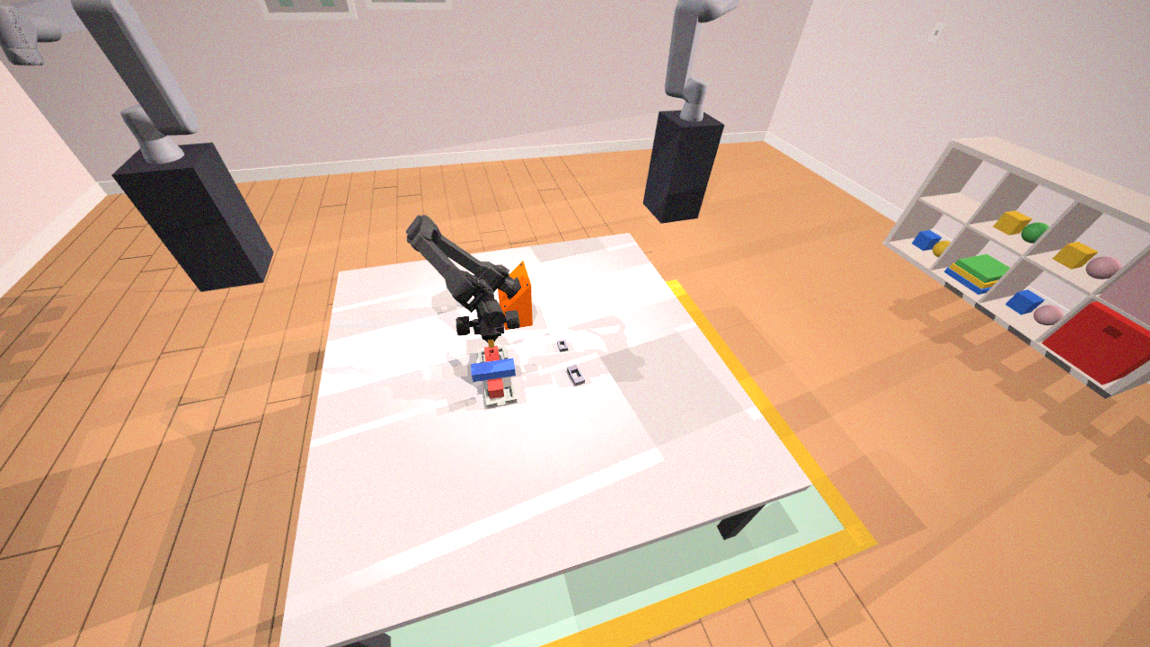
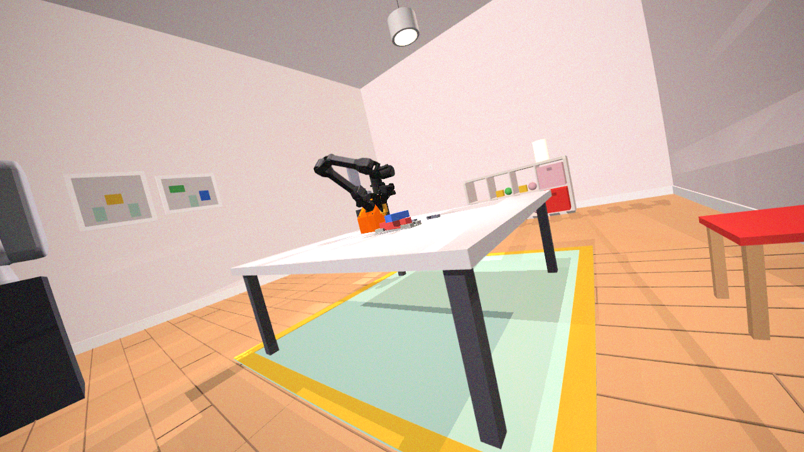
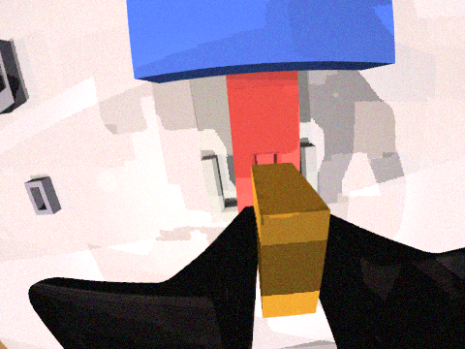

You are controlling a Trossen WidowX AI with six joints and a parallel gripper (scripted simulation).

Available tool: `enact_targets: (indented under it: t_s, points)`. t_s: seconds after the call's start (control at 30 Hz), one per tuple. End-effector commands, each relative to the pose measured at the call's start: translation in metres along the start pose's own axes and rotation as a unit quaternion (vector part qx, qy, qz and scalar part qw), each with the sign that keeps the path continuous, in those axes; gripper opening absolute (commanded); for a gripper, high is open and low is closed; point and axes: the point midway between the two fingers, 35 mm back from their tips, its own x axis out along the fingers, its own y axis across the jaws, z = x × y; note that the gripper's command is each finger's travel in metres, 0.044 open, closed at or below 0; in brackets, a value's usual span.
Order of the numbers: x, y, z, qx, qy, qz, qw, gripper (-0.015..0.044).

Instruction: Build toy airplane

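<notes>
The red fuselage point(image 1: 495, 389) point(image 2: 387, 226) point(image 3: 263, 113) lies lengthwise in the pale cradle point(image 3: 211, 181). The blue wing point(image 1: 492, 369) point(image 2: 397, 216) point(image 3: 262, 36) lies crosswise on top of it; its tab is hidden. My gripper point(image 1: 490, 341) point(image 3: 274, 213) is shut on the yellow tail fin point(image 2: 385, 209) point(image 3: 291, 267) and holds it upright at the tail end of the fuselage. In the wrist view, part of the tail socket point(image 3: 265, 158) shows just beyond the fin. The fin's lower end is hidden, so I cannot tell whether its tab is in the socket.
Two small grey open holders, a smaller one point(image 1: 561, 346) point(image 3: 43, 195) and a larger one point(image 1: 575, 375) point(image 3: 7, 79), stand on the white table point(image 1: 482, 499) beside the cradle. An orange block point(image 1: 521, 309) point(image 2: 369, 220) stands behind the gripper, near the arm.
</notes>
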Motion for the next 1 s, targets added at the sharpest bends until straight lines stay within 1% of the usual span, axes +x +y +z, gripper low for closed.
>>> enact_targets:
  t_s: [0.0, 0.77, 0.97]
  points:
    - [0.0010, -0.0029, -0.0021, -0.003, 0.000, -0.003, 1.000, 0.0065]
    - [0.0014, -0.0039, -0.0017, -0.003, 0.000, -0.003, 1.000, 0.0065]
    - [0.0101, -0.0035, -0.0011, -0.003, 0.000, -0.003, 1.000, 0.0065]
